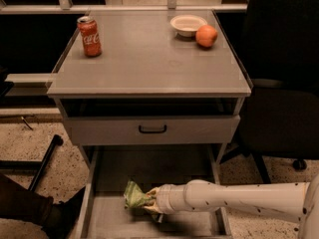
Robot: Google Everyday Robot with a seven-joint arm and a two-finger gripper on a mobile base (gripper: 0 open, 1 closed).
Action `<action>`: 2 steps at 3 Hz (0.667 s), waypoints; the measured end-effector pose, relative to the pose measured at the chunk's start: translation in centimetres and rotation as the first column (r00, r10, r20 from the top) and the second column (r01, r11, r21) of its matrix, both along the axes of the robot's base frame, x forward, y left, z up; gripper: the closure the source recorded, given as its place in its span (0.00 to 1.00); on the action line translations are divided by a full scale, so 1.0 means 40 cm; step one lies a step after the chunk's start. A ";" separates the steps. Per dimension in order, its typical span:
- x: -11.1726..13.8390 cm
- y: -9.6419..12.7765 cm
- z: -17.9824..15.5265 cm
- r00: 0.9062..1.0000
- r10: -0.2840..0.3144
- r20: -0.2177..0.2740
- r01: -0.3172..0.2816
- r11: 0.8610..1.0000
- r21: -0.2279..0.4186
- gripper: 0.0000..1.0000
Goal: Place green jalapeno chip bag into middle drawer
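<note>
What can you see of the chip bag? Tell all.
The chip bag is light green, crinkly foil, crumpled. It sits inside the open drawer, left of centre, against the tip of the hand, which reaches in from the right. Whether it rests on the floor is unclear.

Arm (239,199) stretched level, gripper (151,203) at bottom centre

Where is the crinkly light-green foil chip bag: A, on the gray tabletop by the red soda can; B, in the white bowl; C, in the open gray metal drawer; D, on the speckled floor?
C: the light-green foil chip bag is inside the pulled-out gray metal drawer, at the tip of the robot's claw, which reaches into that drawer.
</note>
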State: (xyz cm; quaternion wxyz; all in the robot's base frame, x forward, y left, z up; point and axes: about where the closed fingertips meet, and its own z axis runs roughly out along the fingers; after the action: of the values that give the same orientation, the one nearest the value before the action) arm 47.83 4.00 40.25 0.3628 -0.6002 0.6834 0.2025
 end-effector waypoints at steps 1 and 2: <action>0.000 0.000 0.000 1.000 0.000 0.000 0.000 1.000 0.000 0.36; 0.000 0.000 0.000 1.000 0.000 0.000 0.000 1.000 0.000 0.12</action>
State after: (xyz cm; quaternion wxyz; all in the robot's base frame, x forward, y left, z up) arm 47.83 4.01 40.25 0.3627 -0.6003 0.6834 0.2026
